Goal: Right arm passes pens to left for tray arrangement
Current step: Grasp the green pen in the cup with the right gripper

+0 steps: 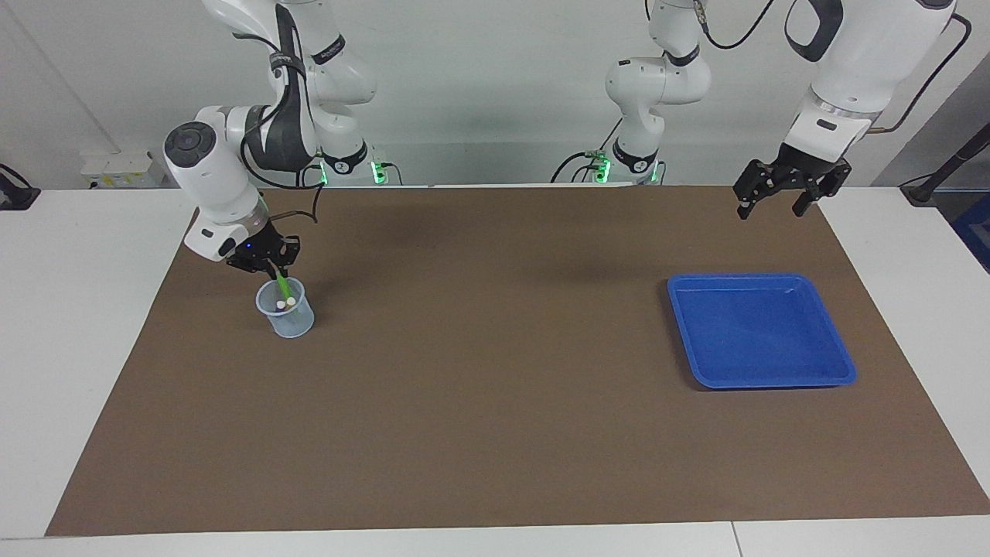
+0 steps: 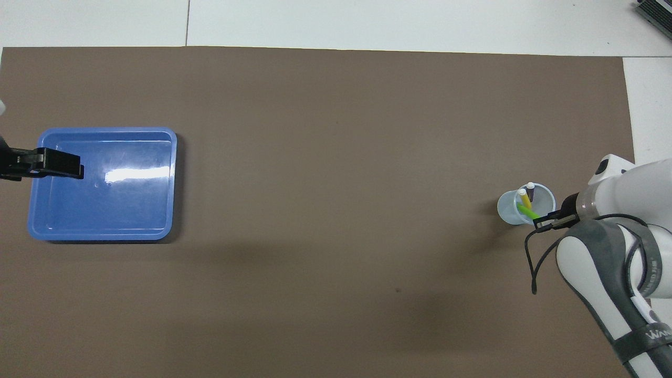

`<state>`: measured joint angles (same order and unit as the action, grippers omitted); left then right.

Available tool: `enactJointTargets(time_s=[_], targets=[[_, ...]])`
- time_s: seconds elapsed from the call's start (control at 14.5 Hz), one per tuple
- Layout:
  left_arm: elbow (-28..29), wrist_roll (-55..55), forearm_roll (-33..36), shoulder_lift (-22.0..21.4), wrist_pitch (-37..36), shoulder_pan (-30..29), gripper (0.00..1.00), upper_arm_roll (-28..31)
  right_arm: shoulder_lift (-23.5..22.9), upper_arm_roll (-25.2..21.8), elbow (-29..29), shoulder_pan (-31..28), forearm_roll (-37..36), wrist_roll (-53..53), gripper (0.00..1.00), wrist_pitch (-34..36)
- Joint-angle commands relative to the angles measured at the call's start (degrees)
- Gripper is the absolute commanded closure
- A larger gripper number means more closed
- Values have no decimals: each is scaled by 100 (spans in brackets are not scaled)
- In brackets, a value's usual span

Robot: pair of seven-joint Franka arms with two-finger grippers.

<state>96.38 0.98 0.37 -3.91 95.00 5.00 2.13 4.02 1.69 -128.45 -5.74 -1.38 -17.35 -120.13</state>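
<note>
A pale translucent cup (image 1: 288,319) (image 2: 508,210) stands on the brown mat toward the right arm's end and holds the pens. My right gripper (image 1: 274,270) (image 2: 544,222) hangs at the cup's rim, shut on the upper end of the green pen (image 1: 284,285) (image 2: 526,212), which leans out of the cup. The yellow pen (image 2: 524,198) and the purple pen (image 2: 531,192) stand in the cup with their whitish ends up. The blue tray (image 1: 762,333) (image 2: 105,210) lies toward the left arm's end, with nothing in it. My left gripper (image 1: 773,203) (image 2: 73,164) waits open, raised near the tray's robot-side edge.
The brown mat (image 1: 495,402) covers most of the white table. A loose black cable (image 2: 533,262) hangs from the right wrist near the cup.
</note>
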Motion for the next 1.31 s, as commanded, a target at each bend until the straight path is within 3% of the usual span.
enactJointTargets(time_s=[0.0,0.34,0.55,0.96,1.24], targets=[[21,-37,33,-66,45,1,0,16,2,42,-31,-67,129,-57,100,-64],[21,-37,33,-66,45,1,0,16,-7,68,627,3,147,-58,100,681],[21,-28,33,-66,45,1,0,16,2,86,1277,12,760,21,100,1569],[90,103,-72,-83,141,1,0,16,20,182,2384,64,1086,529,100,2642],[661,1165,-949,-276,843,80,0,-2,63,550,2755,73,1270,1433,100,2732]])
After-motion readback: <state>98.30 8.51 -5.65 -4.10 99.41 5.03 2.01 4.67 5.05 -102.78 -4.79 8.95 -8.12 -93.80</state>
